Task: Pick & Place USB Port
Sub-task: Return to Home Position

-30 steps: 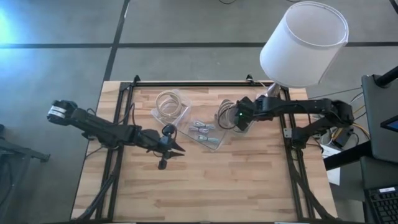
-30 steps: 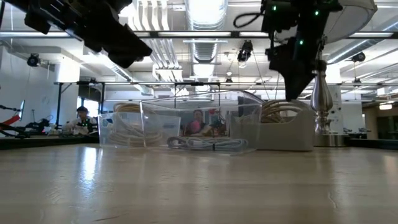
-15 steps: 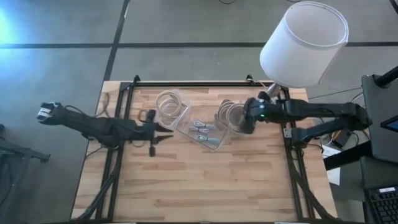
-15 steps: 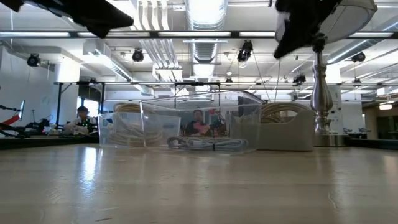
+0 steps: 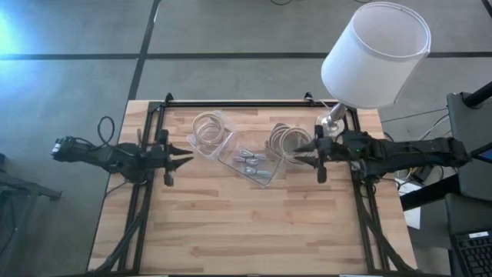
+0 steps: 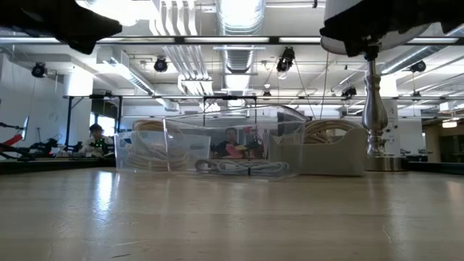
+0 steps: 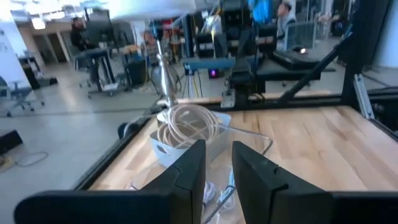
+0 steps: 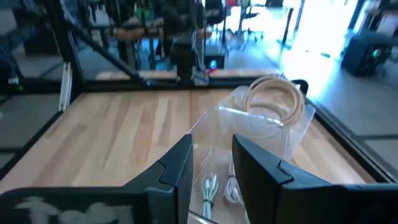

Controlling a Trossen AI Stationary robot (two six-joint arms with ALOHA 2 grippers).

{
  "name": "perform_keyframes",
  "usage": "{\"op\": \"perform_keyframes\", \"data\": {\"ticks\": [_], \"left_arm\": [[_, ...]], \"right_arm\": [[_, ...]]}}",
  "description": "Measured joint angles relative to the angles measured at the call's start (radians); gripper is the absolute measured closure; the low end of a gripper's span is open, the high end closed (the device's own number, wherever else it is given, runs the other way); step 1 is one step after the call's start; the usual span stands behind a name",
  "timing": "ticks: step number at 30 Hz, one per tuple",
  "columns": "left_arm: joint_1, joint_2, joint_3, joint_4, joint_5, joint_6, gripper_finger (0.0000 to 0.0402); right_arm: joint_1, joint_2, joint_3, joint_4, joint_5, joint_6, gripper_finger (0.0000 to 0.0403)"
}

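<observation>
At table's left edge, I read the left gripper (image 5: 183,151) as released and empty. Right of it, a pale coil (image 5: 209,131) lay in the left clear bin (image 5: 227,123), the white cables (image 5: 247,158) in the centre bin (image 5: 265,175), and another pale coil (image 5: 289,141) in the gray bin (image 5: 271,148). The right gripper (image 5: 301,152), also released and empty, sat just beside the gray bin, below the lamp (image 5: 375,52).

Risk, in my judgement: a swing of the right arm could nudge the gray bin or the lamp, or snag the coil in that bin. I could read no writing.
</observation>
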State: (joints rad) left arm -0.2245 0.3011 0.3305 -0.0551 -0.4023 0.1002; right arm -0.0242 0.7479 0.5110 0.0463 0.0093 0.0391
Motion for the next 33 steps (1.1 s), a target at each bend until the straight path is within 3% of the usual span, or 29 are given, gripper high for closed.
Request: {"op": "perform_keyframes", "data": {"ticks": [9, 16, 33], "left_arm": [[0.0, -0.177, -0.128, -0.006, 0.01, 0.052, 0.0321], [0.0, -0.3, -0.189, 0.003, 0.021, 0.063, 0.0321], [0.0, -0.301, -0.321, 0.135, 0.067, 0.038, 0.0321]], "right_arm": [[-0.048, -0.18, -0.246, 0.214, 0.001, -0.001, 0.0303], [-0.069, -0.274, -0.364, 0.273, 0.001, 0.013, 0.0298], [-0.068, -0.394, -0.498, 0.343, -0.006, 0.037, 0.0307]]}}
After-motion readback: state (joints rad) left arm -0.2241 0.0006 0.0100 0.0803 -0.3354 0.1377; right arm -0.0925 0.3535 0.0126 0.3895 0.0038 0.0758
